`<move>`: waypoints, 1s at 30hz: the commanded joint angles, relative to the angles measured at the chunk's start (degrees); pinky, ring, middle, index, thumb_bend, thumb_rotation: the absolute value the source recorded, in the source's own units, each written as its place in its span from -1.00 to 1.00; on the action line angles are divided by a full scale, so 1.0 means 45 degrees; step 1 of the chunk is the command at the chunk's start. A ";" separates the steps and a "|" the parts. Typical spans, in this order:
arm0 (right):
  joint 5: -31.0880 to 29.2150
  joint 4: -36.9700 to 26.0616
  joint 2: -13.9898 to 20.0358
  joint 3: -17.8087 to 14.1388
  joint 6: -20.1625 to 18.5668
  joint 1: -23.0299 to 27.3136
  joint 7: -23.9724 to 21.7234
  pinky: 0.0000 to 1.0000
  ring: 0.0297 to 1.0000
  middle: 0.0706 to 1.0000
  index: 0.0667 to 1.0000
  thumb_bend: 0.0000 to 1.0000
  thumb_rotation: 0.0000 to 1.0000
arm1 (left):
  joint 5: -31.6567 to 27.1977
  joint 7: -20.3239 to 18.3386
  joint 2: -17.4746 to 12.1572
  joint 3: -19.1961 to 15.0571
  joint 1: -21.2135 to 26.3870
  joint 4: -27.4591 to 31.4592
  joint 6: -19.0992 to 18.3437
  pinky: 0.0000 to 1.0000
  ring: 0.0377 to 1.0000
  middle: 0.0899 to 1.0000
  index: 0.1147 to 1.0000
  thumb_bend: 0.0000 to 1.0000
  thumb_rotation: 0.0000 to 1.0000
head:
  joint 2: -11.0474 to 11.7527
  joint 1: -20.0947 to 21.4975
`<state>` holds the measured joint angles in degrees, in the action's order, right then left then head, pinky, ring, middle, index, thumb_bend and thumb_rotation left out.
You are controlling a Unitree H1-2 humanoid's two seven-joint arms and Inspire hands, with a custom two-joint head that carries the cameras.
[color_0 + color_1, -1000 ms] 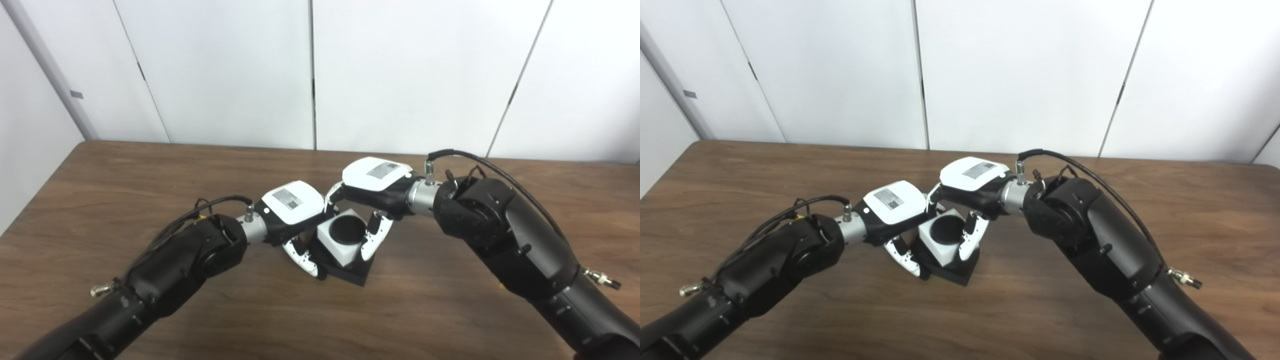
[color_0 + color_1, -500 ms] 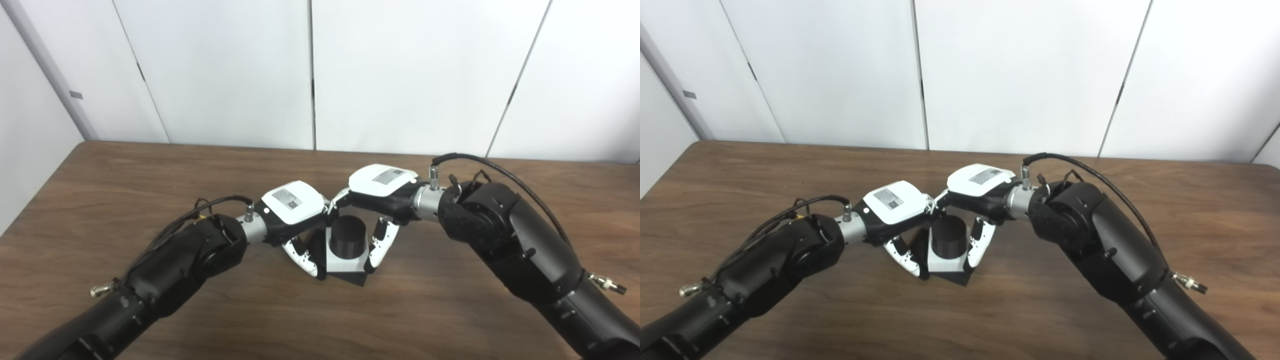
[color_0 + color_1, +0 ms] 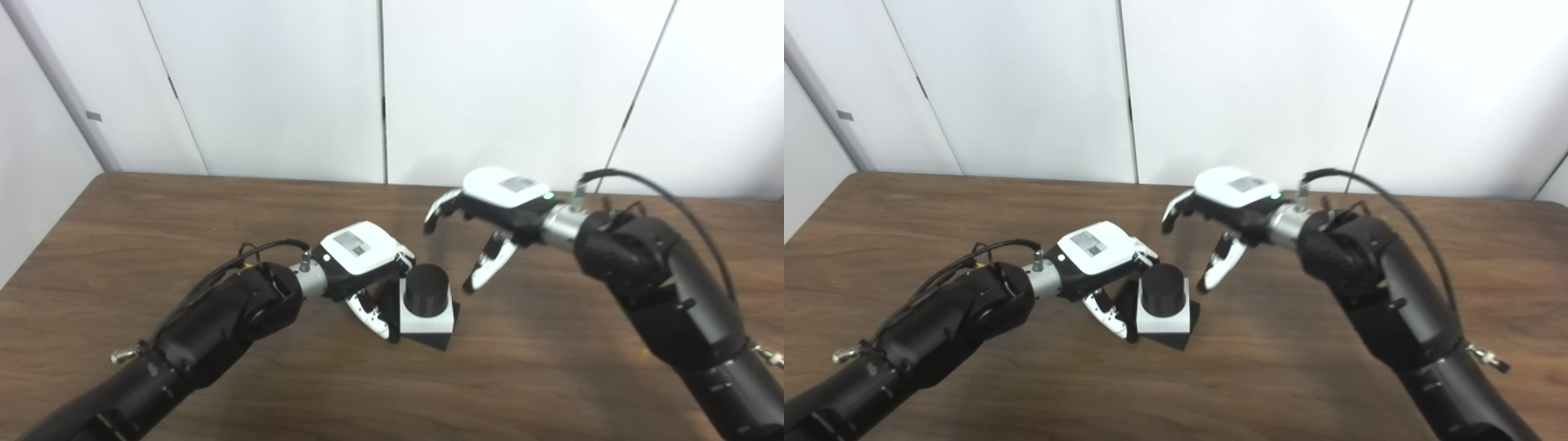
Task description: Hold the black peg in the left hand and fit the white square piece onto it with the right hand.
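Left eye view and right eye view both look down on our two arms meeting over a brown wooden tabletop (image 3: 184,202), with white wall panels (image 3: 275,79) behind it.

Our left hand (image 3: 361,260) sits low near the middle of the tabletop, its white back facing up. Its fingers (image 3: 375,317) curl down against the left side of the black peg (image 3: 427,291), grasping it at the base. The peg is a short round black post standing upright on a flat black base plate, whose near corner shows beneath it (image 3: 436,340).

We see the white square piece (image 3: 438,318) already seated on the peg. It lies low around the foot of the post, resting on the black base, and the round top of the post stands clear above it. In the right eye view the same piece (image 3: 1170,318) shows its near white face below the black post.

Our right hand (image 3: 490,214) is lifted above the tabletop, up and to the right of the peg and clearly apart from it. Its fingers (image 3: 484,269) are spread and released, holding nothing, with the thumb (image 3: 436,211) reaching out to the left. A black cable (image 3: 667,196) loops over the right forearm (image 3: 667,294), and another cable (image 3: 245,260) runs along the left forearm (image 3: 202,334).
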<state>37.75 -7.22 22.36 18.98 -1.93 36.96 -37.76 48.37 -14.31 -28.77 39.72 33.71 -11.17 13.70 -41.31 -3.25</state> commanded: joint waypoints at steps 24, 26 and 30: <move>-0.1637 -0.1166 -0.1495 -0.4488 -0.0061 -0.4753 0.7106 0.31 0.56 0.67 0.51 0.40 -0.97 | 0.0086 -0.1158 -0.0362 0.0164 -0.1261 -0.0302 0.0166 0.31 0.54 0.58 -0.14 0.03 -0.84 | 0.0158 0.0944; -0.2024 -0.1074 -0.1660 -0.4727 0.0178 -0.5018 0.7477 0.34 0.56 0.66 0.50 0.42 -0.99 | -0.0895 -0.1213 -0.0250 -0.0644 -0.1548 0.0102 -0.0382 0.27 0.51 0.58 -0.13 0.03 -0.84 | 0.0202 0.1017; -0.2481 -0.0779 -0.1821 -0.4895 0.0406 -0.5338 0.7933 0.39 0.57 0.67 0.48 0.37 -0.99 | -0.2799 -0.0502 0.0252 -0.2553 -0.2342 0.0702 -0.1122 0.16 0.42 0.54 0.38 0.59 -0.69 | 0.0325 0.1069</move>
<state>27.67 -9.83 14.18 -2.69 -2.28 11.61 -3.91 38.37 -14.69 -27.47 28.92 25.95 -8.31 9.78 -39.99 1.58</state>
